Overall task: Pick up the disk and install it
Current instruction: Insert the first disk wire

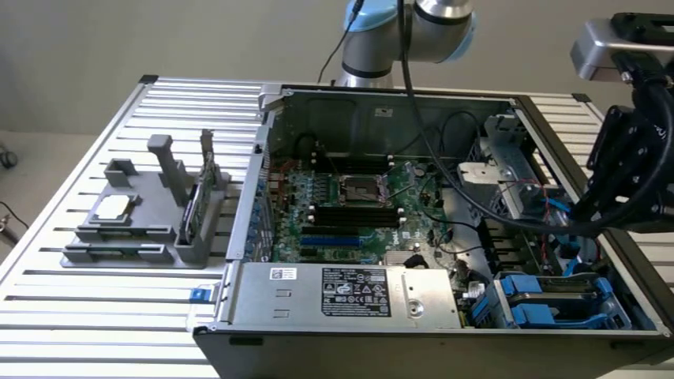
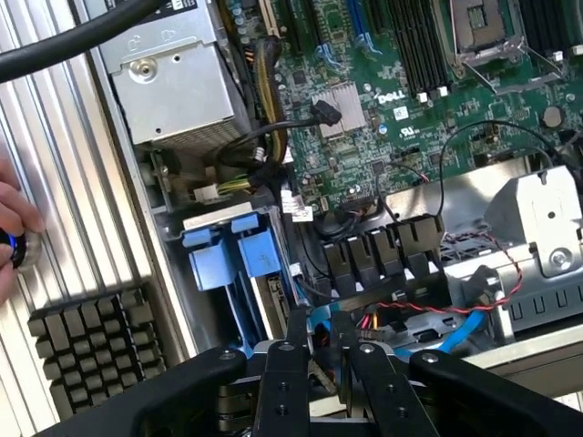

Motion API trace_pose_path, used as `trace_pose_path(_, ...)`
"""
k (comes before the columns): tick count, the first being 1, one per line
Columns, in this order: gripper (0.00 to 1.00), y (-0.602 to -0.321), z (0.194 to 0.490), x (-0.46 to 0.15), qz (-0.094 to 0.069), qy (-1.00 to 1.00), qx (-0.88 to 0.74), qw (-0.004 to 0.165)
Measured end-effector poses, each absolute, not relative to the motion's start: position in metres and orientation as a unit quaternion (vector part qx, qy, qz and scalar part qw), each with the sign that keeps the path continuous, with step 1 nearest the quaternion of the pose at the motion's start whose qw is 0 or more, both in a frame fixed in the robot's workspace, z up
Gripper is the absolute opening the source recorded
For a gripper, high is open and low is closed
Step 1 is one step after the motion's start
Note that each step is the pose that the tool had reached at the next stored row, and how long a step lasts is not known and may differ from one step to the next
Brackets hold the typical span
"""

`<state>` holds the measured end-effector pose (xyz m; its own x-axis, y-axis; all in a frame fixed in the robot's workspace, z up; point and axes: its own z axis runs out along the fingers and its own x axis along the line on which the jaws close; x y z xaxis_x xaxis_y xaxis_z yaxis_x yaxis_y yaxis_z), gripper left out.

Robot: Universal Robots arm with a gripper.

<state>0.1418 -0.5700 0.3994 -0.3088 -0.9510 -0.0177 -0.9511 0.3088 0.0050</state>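
Observation:
The disk [image 2: 230, 253], a flat unit with blue plastic rails, sits in the drive bay at the front corner of the open computer case. In the exterior view its blue rails [image 1: 532, 304] show at the case's lower right, beside the power supply. My gripper [image 2: 317, 332] hangs just above the bay area, over red and blue cables, a short way from the disk. Its two black fingers [image 2: 290, 364] stand a narrow gap apart with nothing between them. The arm's black wrist block [image 1: 632, 158] is over the exterior view's right side of the case.
A grey power-supply box [image 1: 348, 296] lies beside the bay, with the green motherboard [image 2: 401, 100] behind it. Thick black cables [image 1: 495, 213] hang into the case. A grey stand [image 1: 137, 229] holds a chip and cards. A hand [image 2: 11, 228] and a black keypad are on the slatted table.

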Motion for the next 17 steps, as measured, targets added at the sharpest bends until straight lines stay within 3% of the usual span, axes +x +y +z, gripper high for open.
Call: trace_pose_path(17, 0.25, -0.57, 0.3928, 0.1418, 0.007, 0.888, -0.459, 0.007)
